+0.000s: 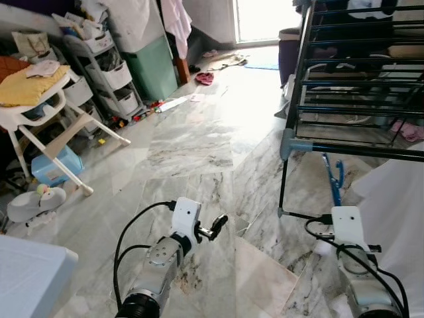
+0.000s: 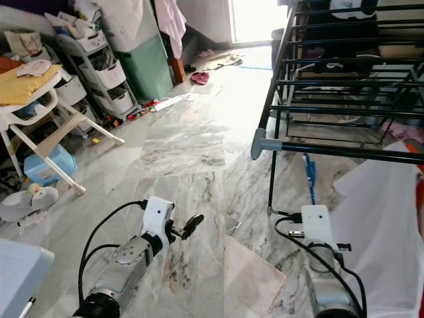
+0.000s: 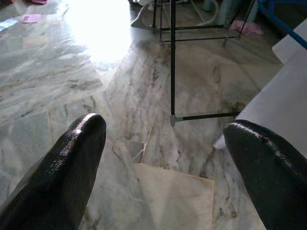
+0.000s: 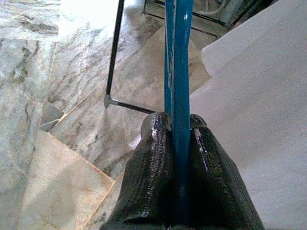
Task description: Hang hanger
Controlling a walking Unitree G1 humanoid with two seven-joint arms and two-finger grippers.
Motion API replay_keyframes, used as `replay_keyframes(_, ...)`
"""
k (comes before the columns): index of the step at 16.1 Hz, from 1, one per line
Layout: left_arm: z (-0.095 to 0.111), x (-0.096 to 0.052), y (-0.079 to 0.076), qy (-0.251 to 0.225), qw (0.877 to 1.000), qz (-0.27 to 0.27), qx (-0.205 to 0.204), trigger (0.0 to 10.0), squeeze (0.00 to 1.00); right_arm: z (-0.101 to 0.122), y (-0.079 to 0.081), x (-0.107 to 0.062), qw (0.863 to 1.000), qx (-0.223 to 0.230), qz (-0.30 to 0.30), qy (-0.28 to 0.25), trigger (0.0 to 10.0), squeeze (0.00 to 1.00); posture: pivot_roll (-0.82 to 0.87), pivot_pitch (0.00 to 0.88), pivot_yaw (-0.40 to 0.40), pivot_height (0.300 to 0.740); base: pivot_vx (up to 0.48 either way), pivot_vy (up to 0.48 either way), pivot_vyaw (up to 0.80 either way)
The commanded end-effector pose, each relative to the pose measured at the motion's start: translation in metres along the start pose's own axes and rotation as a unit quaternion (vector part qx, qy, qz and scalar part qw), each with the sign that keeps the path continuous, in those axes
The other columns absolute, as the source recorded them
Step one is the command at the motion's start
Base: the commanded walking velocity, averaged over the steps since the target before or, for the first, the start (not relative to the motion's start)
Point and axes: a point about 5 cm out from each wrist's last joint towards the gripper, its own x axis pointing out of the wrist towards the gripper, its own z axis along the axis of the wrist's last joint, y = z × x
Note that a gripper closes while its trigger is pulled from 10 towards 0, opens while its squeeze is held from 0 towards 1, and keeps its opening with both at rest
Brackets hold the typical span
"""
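right gripper [image 4: 180, 129] fingers clamped on blue hanger [image 1: 333, 179], held up below drying rack [image 1: 344, 150] rail, ready to hook | left gripper [image 3: 163, 143] fingers spread, empty over floor [image 1: 199, 132]

Head stereo pair looking down, wrist cameras close, sharing marble floor [image 1: 199, 139]
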Motion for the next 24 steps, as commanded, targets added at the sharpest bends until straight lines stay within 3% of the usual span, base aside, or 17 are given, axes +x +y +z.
replay_keyframes(1, 0.0, -0.003, 0.007, 0.002, 1.0, 0.014, 0.004, 10.0, 0.0, 0.004, 0.009, -0.004, 1.0, -0.004, 0.015, -0.016, 10.0, 0.0, -0.26, 0.0, 0.163, 0.74, 0.0, 0.0, 0.0)
replay_keyframes(3, -0.001, -0.004, 0.008, 0.003, 1.0, 0.015, 0.006, 10.0, 0.0, 0.0, 0.013, -0.011, 0.999, -0.004, 0.023, -0.023, 10.0, 0.0, -0.26, 0.0, 0.166, 0.74, 0.0, 0.0, 0.0)
replay_keyframes(5, 0.001, -0.004, 0.01, 0.0, 1.0, 0.014, 0.01, 10.0, 0.0, 0.007, 0.016, -0.025, 0.997, 0.005, 0.031, -0.064, 10.0, 0.0, -0.27, 0.0, 0.173, 0.74, 0.0, 0.0, 0.0)
replay_keyframes(8, 0.009, -0.011, 0.01, -0.03, 0.999, -0.026, -0.004, 10.0, 0.0, 0.017, 0.018, -0.039, 0.993, 0.018, 0.032, -0.113, 10.0, 0.0, -0.28, 0.0, 0.18, 0.74, 0.0, 0.0, 0.0)
replay_keyframes(12, 0.001, -0.027, 0.018, -0.019, 0.999, -0.045, 0.006, 10.0, 0.0, 0.013, 0.02, -0.057, 0.99, 0.039, 0.037, -0.127, 10.0, 0.0, -0.28, 0.0, 0.18, 0.74, 0.0, 0.0, 0.0)
replay_keyframes(15, -0.001, -0.029, 0.02, -0.017, 0.999, -0.041, 0.006, 10.0, 0.0, 0.012, 0.024, -0.068, 0.988, 0.048, 0.044, -0.138, 10.0, 0.0, -0.27, 0.0, 0.179, 0.74, 0.0, 0.0, 0.0)
replay_keyframes(18, 0.002, -0.026, 0.016, -0.027, 0.998, -0.049, 0.0, 10.0, 0.0, 0.023, 0.025, -0.067, 0.985, 0.053, 0.043, -0.158, 10.0, 0.0, -0.27, 0.0, 0.184, 0.74, 0.0, 0.0, 0.0)
replay_keyframes(19, 0.004, -0.025, 0.013, -0.033, 0.997, -0.064, -0.002, 10.0, 0.0, 0.035, 0.024, -0.06, 0.984, 0.066, 0.041, -0.161, 10.0, 0.0, -0.27, 0.0, 0.184, 0.74, 0.0, 0.0, 0.0)
replay_keyframes(21, 0.005, -0.025, 0.01, -0.039, 0.996, -0.078, -0.007, 10.0, 0.0, 0.047, 0.023, -0.053, 0.982, 0.049, 0.04, -0.179, 10.0, 0.0, -0.27, 0.0, 0.184, 0.74, 0.0, 0.0, 0.0)
replay_keyframes(24, 0.01, -0.025, 0.006, -0.057, 0.993, -0.104, -0.022, 10.0, 0.0, 0.059, 0.017, -0.038, 0.982, 0.077, 0.032, -0.168, 10.0, 0.0, -0.27, 0.0, 0.179, 0.74, 0.0, 0.0, 0.0)
